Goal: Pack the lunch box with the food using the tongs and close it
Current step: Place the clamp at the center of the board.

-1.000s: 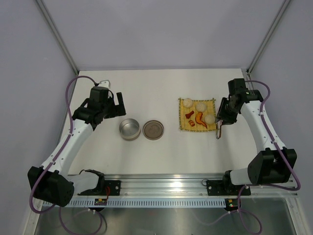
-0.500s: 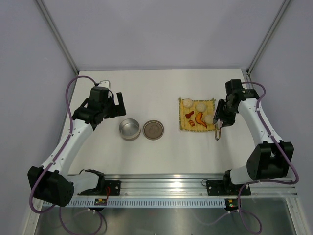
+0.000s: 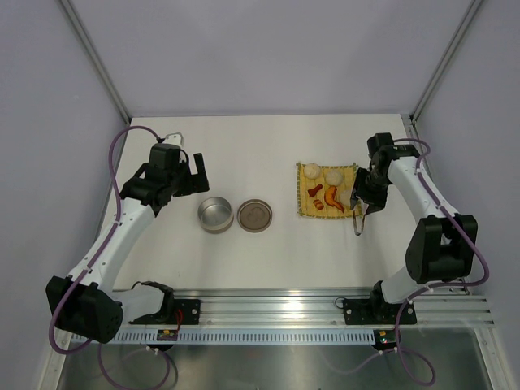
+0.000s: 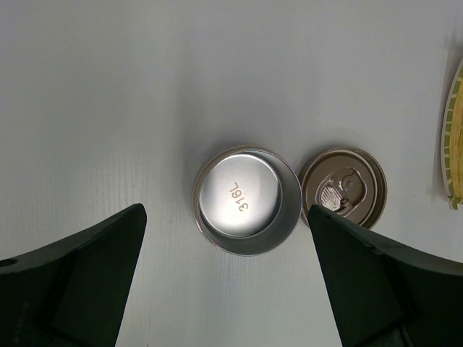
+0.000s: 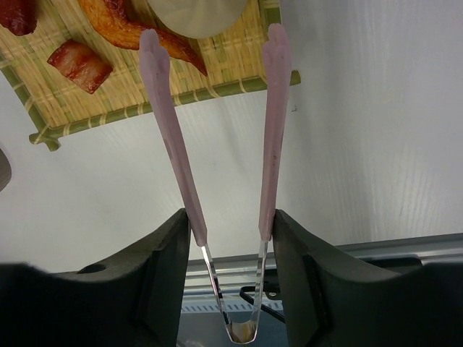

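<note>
A white table [image 3: 268, 138] fills the middle, matt and evenly lit, with only soft shadows. Plain pale lilac-grey walls close it in: a back wall [image 3: 268, 57], a left wall [image 3: 45, 122] and a right wall [image 3: 491, 97]. A slim aluminium post rises from the far left corner [image 3: 95, 58] and another from the far right corner [image 3: 445, 58]. Along the near edge runs an aluminium rail [image 3: 276, 305], with a slotted strip [image 3: 268, 335] below it and then a dull grey metal sheet [image 3: 268, 367].

Pink tongs [image 5: 271, 130], yellow woven mat [image 5: 130, 87]

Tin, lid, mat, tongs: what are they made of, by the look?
Tin: bare metal, likely stainless; mirror sheen, stamped 316L. Lid: metal too, duller brownish finish. Mat: woven bamboo or straw, visible strips. Tongs: shiny steel spring end, matte pinkish sleeves, probably silicone.
</note>
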Action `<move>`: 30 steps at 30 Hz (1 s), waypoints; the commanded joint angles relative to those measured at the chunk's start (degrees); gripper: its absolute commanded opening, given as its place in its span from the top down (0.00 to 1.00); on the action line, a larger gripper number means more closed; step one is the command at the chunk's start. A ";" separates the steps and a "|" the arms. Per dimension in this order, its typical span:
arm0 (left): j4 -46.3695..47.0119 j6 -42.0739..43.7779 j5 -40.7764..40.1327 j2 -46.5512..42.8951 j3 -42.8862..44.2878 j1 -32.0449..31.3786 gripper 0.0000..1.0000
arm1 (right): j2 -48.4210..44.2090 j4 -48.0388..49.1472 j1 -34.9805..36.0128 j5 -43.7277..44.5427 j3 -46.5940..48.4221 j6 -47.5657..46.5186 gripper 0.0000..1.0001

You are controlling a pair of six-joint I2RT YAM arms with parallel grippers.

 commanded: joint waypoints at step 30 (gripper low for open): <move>1.35 -0.30 0.60 -0.18 -0.21 -0.31 0.01 | -14.12 10.02 2.12 2.88 -14.69 16.79 0.48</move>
